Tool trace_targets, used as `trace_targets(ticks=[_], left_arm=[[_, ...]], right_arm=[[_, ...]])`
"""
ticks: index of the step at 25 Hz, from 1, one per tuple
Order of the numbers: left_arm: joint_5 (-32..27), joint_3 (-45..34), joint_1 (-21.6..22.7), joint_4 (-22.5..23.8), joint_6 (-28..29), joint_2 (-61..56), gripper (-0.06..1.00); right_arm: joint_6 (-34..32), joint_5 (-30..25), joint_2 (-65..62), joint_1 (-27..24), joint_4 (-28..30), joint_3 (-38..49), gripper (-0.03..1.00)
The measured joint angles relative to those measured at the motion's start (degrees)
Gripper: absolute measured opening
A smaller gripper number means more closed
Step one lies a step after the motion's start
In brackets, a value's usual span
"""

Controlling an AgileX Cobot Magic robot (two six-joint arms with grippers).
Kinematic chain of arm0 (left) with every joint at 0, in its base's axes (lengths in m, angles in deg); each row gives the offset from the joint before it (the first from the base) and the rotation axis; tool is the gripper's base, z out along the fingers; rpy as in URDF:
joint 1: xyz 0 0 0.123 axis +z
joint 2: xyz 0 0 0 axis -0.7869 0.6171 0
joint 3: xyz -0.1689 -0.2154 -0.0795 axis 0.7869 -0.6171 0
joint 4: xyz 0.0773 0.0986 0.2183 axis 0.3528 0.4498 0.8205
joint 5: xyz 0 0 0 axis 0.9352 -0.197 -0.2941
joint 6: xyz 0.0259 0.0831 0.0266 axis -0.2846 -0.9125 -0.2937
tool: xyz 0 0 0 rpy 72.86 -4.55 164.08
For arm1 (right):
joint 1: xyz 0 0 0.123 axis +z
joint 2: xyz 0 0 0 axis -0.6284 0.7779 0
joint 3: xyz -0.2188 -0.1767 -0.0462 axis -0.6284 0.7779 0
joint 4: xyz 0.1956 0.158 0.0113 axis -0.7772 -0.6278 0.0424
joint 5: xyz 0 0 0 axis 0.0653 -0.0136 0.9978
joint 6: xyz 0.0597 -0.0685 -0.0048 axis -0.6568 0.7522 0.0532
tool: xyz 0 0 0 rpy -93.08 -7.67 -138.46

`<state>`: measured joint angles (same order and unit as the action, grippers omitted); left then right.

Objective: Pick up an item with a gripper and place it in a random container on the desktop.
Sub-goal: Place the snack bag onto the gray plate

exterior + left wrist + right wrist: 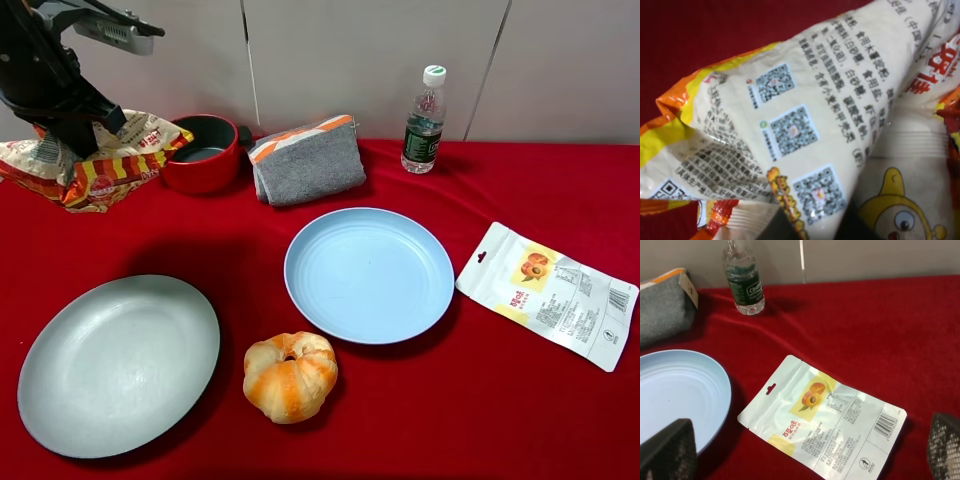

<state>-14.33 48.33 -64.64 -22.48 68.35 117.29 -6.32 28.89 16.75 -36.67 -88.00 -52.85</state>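
The crinkled cream-white snack bag [110, 160] with red-and-yellow edges is above the back left of the red-clothed table [480, 400]. My left gripper [65, 125] is holding it up in the air and appears shut on it. In the left wrist view the bag [815, 125] fills the frame, with a dark jaw at the lower edge. The grey-green plate [120, 365] lies empty at the front left. My right gripper [805, 445] is open and empty above the white fruit pouch [825, 422]; it is out of the high view.
A light blue plate [368, 275] lies in the middle, and a bread roll [290, 375] in front of it. A red pot [205, 152], a grey pouch [305, 160] and a water bottle [424, 120] stand along the back. The white fruit pouch [548, 293] lies at the right.
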Motion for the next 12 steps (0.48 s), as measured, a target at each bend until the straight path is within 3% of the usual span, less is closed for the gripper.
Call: trace_targets(ticks=[12], left_arm=[[-4.97,-0.05,-5.56,0.04,2.52,-5.12,0.0]], right_arm=[[0.0,0.0,0.0,0.0,0.0,0.0,0.69]])
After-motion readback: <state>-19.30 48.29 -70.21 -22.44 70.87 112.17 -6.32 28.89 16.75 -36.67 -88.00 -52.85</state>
